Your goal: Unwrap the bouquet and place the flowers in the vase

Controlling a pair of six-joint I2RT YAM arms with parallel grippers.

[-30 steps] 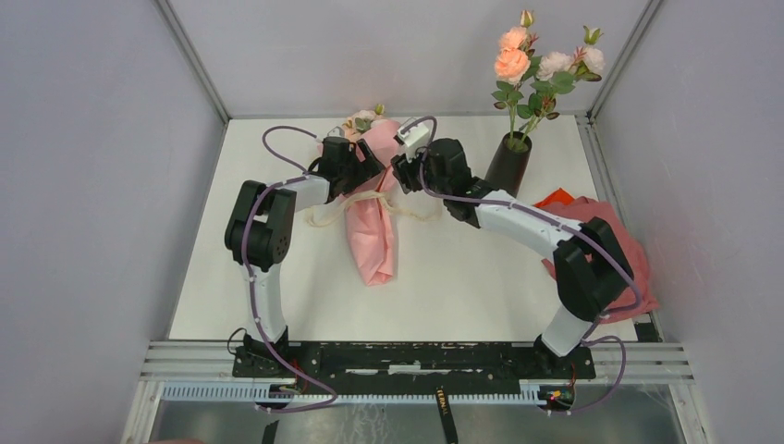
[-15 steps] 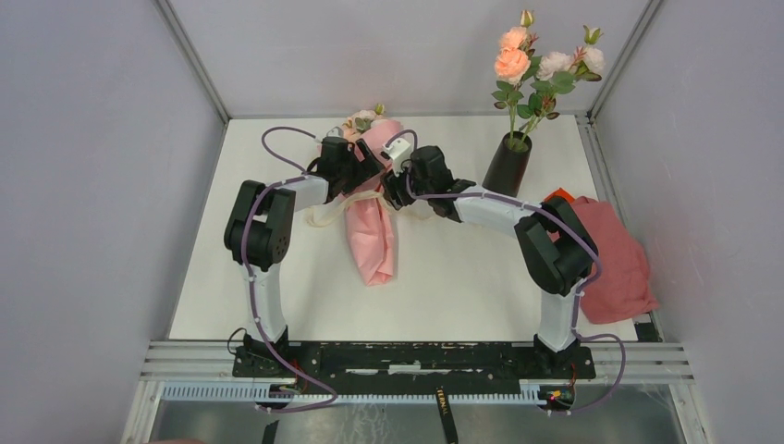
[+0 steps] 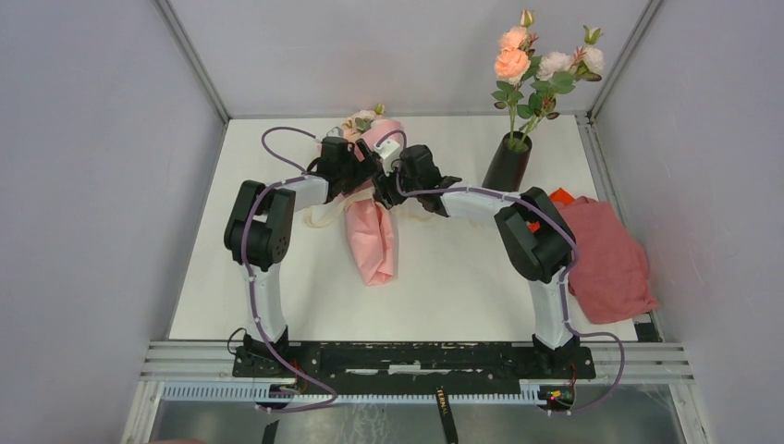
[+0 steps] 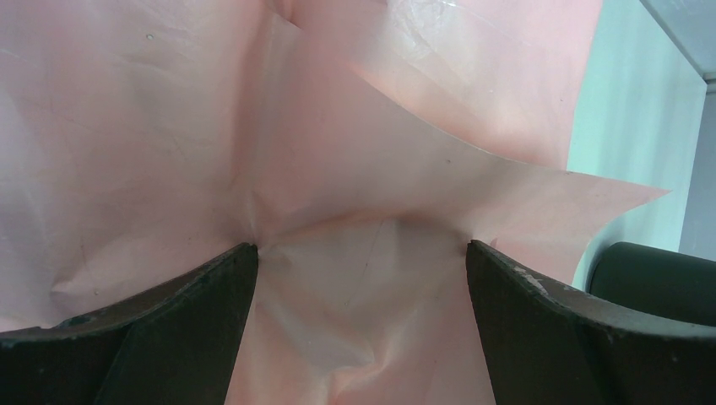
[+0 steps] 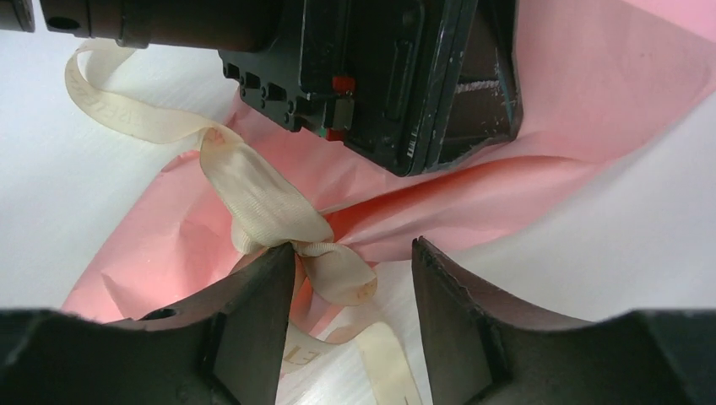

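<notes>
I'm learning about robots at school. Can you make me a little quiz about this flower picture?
1. True or false: the vase is lying on its side.
2. Pick one: in its wrist view, what shows between the fingers of the right gripper? A) the cream ribbon B) a rose C) a red cloth
3. Fill in the word: the bouquet on the table is wrapped in ____ paper.

Key:
1. False. It stands upright with flowers in it.
2. A.
3. Pink.
</notes>
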